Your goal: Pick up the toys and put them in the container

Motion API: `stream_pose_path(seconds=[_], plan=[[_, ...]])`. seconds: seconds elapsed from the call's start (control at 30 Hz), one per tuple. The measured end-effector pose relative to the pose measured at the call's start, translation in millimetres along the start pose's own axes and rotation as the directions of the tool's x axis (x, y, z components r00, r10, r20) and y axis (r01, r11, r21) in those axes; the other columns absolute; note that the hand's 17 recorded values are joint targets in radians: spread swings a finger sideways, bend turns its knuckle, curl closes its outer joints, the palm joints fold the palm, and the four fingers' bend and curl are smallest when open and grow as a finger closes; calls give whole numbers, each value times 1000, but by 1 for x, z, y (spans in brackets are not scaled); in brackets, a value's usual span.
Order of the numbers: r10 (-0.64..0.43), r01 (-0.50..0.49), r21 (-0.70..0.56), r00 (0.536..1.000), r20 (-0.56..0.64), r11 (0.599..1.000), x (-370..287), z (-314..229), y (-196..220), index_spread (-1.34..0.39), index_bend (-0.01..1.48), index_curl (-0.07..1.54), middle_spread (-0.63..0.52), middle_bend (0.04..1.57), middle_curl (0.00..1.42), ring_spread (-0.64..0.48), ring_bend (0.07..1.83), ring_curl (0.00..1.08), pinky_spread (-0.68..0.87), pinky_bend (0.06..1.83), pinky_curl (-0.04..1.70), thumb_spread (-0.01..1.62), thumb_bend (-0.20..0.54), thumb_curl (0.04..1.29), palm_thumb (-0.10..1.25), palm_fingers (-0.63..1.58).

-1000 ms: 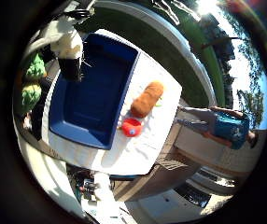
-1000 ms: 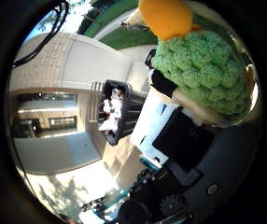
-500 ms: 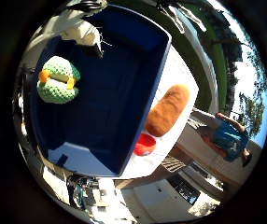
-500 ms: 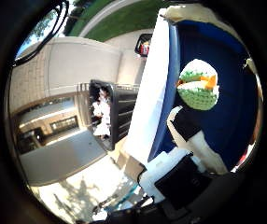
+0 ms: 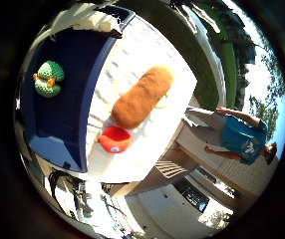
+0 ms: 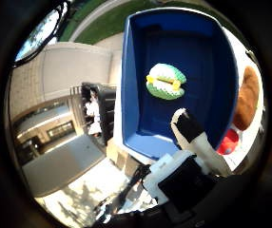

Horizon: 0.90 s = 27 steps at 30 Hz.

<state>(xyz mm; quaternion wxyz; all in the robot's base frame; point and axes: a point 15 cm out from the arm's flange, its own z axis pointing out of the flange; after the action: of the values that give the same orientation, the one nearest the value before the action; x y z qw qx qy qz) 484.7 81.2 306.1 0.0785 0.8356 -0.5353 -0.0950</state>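
Note:
A green round toy with an orange band [image 6: 165,81] lies on the floor of the blue container [image 6: 198,43], which stands on a white table [image 5: 157,139]. A long brown plush toy [image 5: 142,97] lies on the table beside the container. A small red toy [image 5: 116,138] lies next to it near the table edge. My right hand [image 6: 195,157] is above the container's near rim. One white and black finger reaches out straight, towards the green toy, and holds nothing.
A black crate with things in it [image 6: 98,109] stands on the paved ground beside the table. A building wall [image 6: 65,66] and grass lie beyond. The table edge runs close past the red toy.
One second ago the green toy was held close against my palm. Now it lies loose in the container, and my hand has drawn back from it towards the brown and red toys.

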Motion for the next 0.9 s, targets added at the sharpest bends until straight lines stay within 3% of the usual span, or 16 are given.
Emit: stream_pose_path(seconds=[0.3, 0.47, 0.9], plan=[[-93, 87, -48, 985, -143, 995, 106, -22, 53, -335, 192, 247, 47, 179, 304, 266, 384, 306, 421, 576, 247, 1127, -19, 416, 785, 52], [-89, 78, -76, 984, -152, 994, 137, -10, 59, -336, 169, 254, 37, 166, 305, 253, 372, 309, 411, 562, 244, 1120, -27, 419, 788, 29], [-202, 142, -245, 950, -240, 959, 193, 89, 10, -364, 162, 242, 24, 153, 296, 251, 325, 307, 383, 513, 239, 1091, -31, 418, 774, -63]])
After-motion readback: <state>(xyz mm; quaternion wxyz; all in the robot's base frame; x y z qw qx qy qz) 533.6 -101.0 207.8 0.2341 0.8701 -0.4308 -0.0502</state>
